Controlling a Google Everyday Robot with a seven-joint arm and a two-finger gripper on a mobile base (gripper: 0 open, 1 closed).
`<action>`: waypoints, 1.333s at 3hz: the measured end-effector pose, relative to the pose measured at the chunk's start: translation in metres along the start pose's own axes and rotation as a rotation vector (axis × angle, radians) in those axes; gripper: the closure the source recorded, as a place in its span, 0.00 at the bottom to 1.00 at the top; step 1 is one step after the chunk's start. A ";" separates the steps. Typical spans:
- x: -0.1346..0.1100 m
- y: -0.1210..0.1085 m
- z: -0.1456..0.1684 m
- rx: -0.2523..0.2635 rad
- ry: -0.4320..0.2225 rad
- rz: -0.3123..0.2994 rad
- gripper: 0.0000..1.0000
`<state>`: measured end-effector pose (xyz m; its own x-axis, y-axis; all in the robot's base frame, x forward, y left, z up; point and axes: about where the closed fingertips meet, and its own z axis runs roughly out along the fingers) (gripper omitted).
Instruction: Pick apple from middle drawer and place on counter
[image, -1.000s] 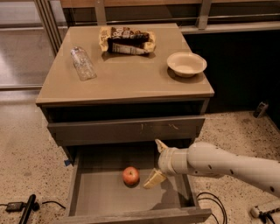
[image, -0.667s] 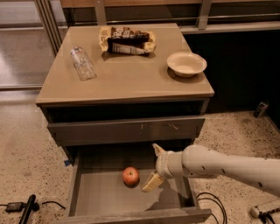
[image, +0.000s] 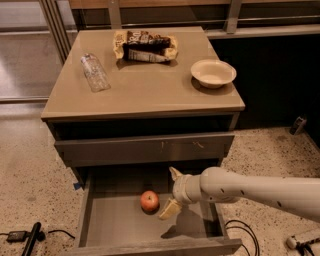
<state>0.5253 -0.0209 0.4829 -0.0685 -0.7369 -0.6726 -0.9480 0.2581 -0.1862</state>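
A small red apple (image: 149, 200) lies on the grey floor of the open middle drawer (image: 115, 225), near its centre. My gripper (image: 172, 192) is inside the drawer, just right of the apple and close to it without holding it. Its two pale fingers are spread, one pointing up and one (image: 169, 210) down toward the drawer floor. The white arm reaches in from the right. The tan counter (image: 145, 87) is the top of the cabinet above.
On the counter lie a clear plastic bottle (image: 94, 73) on its side at the left, a snack bag (image: 145, 46) at the back and a white bowl (image: 213, 73) at the right. A closed grey drawer front (image: 144, 149) with pale scratches overhangs the open drawer. Cables lie on the floor.
The gripper has moved left inside the drawer, closer to the apple. The apple has not moved.
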 end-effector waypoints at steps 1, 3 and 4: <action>0.004 0.006 0.024 -0.034 0.009 0.010 0.00; 0.024 0.016 0.081 -0.105 0.043 0.047 0.00; 0.027 0.015 0.101 -0.121 0.029 0.069 0.00</action>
<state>0.5405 0.0267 0.3895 -0.1422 -0.7383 -0.6594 -0.9712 0.2326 -0.0510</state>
